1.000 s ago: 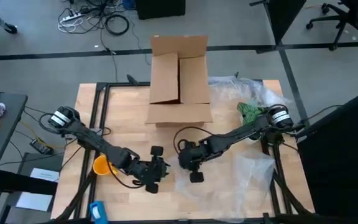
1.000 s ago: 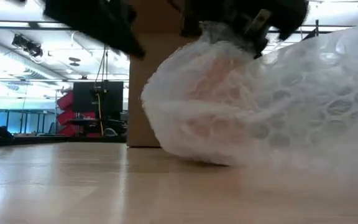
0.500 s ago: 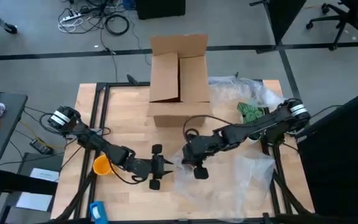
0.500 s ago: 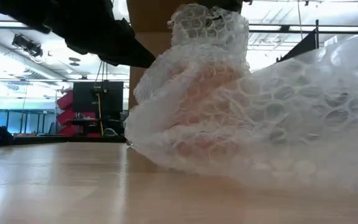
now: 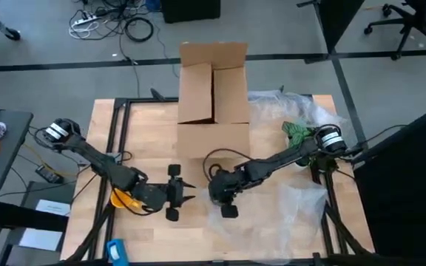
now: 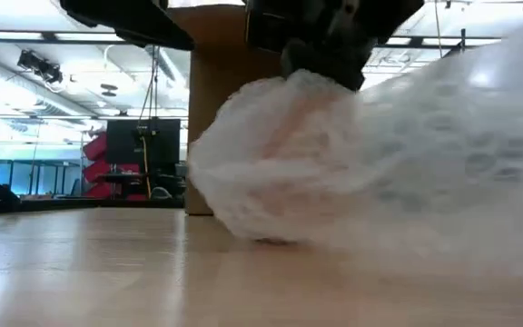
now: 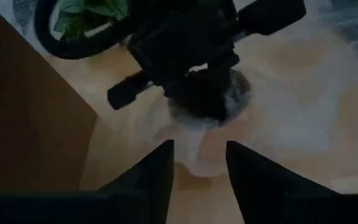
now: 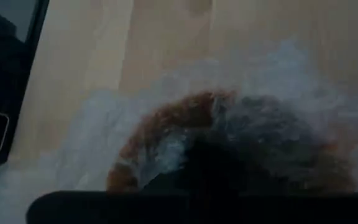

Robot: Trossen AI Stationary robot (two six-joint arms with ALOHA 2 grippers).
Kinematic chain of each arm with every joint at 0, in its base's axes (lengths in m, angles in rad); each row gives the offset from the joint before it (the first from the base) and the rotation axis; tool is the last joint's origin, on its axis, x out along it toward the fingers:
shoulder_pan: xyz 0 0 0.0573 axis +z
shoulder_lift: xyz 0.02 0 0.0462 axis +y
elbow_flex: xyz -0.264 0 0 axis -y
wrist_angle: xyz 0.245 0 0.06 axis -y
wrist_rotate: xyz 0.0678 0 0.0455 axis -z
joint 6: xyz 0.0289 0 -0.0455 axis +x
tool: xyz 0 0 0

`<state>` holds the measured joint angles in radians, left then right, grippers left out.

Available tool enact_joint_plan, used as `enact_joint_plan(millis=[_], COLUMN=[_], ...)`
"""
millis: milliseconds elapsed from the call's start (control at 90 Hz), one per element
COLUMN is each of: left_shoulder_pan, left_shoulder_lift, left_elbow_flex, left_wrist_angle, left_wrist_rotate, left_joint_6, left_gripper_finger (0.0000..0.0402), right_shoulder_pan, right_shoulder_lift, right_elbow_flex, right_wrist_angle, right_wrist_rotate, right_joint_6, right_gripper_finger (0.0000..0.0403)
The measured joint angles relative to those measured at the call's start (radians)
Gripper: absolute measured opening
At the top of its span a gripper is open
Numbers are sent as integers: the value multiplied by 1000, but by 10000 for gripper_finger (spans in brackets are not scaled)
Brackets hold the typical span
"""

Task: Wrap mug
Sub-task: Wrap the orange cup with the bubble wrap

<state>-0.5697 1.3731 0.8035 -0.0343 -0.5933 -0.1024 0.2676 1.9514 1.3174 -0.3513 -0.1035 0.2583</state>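
Observation:
The mug [image 8: 143, 134] shows only as an orange rim through the bubble wrap [image 6: 334, 173] bundled over it, near the table's middle front. The rest of the sheet [image 5: 279, 214] spreads toward the right front. My right gripper [image 5: 222, 193] stands on top of the bundle, shut on the wrap. To the bundle's left, my left gripper [image 5: 183, 193] is open, pointing at it with a gap between; in its wrist view nothing lies between its fingers [image 7: 199, 174]. My right gripper comes at the bubble wrap from above, pointing down, at the top of the bundle [image 7: 232, 102] over the mug. Its fingers are sunk into a hollow of the wrap, which hides the place of contact. The bundle rests on the table.
A tall open cardboard box [image 5: 213, 96] stands just behind the bundle. Clear plastic [image 5: 298, 103] and a green item [image 5: 296, 133] lie at the back right. An orange object [image 5: 120, 198] sits under my left arm at the table's left edge.
My left gripper has drawn back toward the table's left edge, away from the bundle. My right gripper first lifted a tuft of the wrap up and to the right, then came back down and pressed it onto the top of the bundle.

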Motion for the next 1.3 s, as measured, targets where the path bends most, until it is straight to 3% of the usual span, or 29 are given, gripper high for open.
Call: enact_joint_plan(millis=[222,456,578,767,1011,1211,1300], left_shoulder_pan=[0,0,0,0,0,20,26], left_shoulder_lift=[69,130,147,148,150,239,293], left_elbow_flex=[-64,-92,-92,-92,-92,-91,-91], left_wrist_angle=[85,161,171,182,212,359,431], left_wrist_rotate=[-121,-131,-132,-151,-164,-154,-149], left_joint_6=[-53,-70,-86,-90,-90,-84,-70], left_gripper_finger=[131,131,131,131,131,131,131], right_shoulder_pan=[4,12,16,27,26,26,27], right_shoulder_lift=[-86,-224,-250,-163,-44,-40,-44], right_elbow_flex=[-15,-11,-10,-9,-4,0,42], right_wrist_angle=[-50,-57,43,100,-54,-76,-162], right_wrist_rotate=[2,58,53,14,19,22,30], right_joint_6=[23,40,37,29,79,80,79], right_gripper_finger=[0,0,0,0,0,0,0])
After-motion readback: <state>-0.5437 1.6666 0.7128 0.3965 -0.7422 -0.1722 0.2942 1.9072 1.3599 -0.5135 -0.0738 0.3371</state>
